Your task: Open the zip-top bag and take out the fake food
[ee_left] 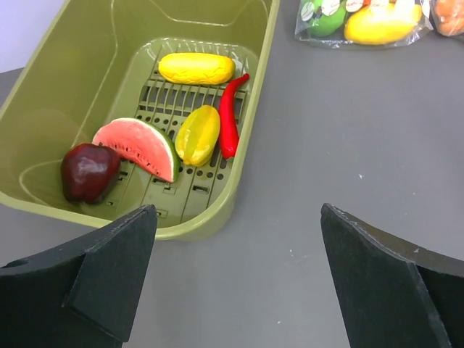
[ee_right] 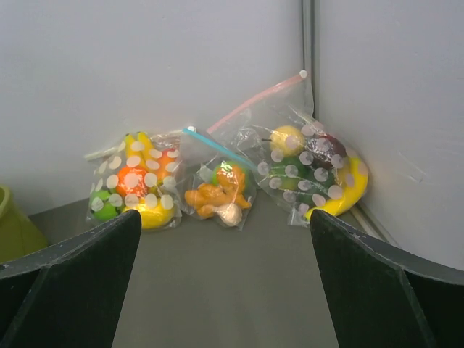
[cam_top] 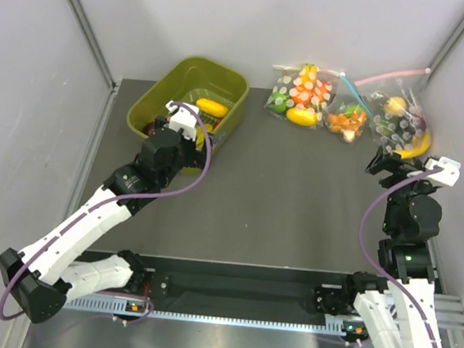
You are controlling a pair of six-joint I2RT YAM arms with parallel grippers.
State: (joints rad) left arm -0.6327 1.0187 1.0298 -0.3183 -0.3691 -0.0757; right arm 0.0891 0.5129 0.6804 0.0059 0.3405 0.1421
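Clear zip-top bag (ee_right: 217,172) holds fake food (ee_right: 215,197); bin (ee_left: 72,65) w/ 5 toy pcs (ee_left: 197,134).

No writing, label, brand, number or sign can be read in any view. The only printed marks are plain white dots on two bags. The left dotted bag (ee_right: 134,190) lies ahead and to the left of the right pincer (ee_right: 226,279), and the right dotted bag (ee_right: 308,170) lies ahead and to its right.
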